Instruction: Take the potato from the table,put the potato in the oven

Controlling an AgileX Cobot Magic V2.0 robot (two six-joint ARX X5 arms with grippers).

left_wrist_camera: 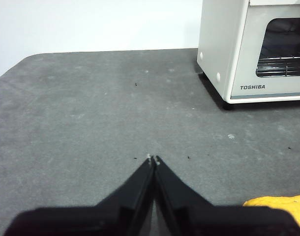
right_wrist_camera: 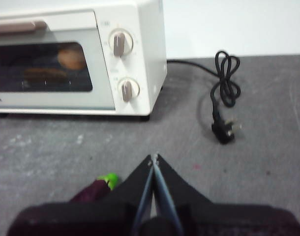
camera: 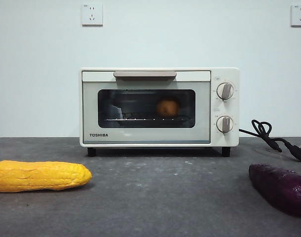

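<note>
Inside, round tan-orange potato (camera: pixel 168 107) behind closed oven (camera: pixel 145 136) glass, both grippers (left_wrist_camera: pixel 153 159) (right_wrist_camera: pixel 153 157) pressed together, empty.

Corn cob (camera: pixel 40 176) lies lengthwise at the front left, yellow-orange, kernels visible toward its right end; one end also shows in the left wrist view (left_wrist_camera: pixel 280 206). Purple eggplant lies at the front right, partly cut by the frame edge. Two white wall sockets, upper left (camera: pixel 92 15) and upper right (camera: pixel 299 15), on a pale wall (camera: pixel 37 74).
</note>
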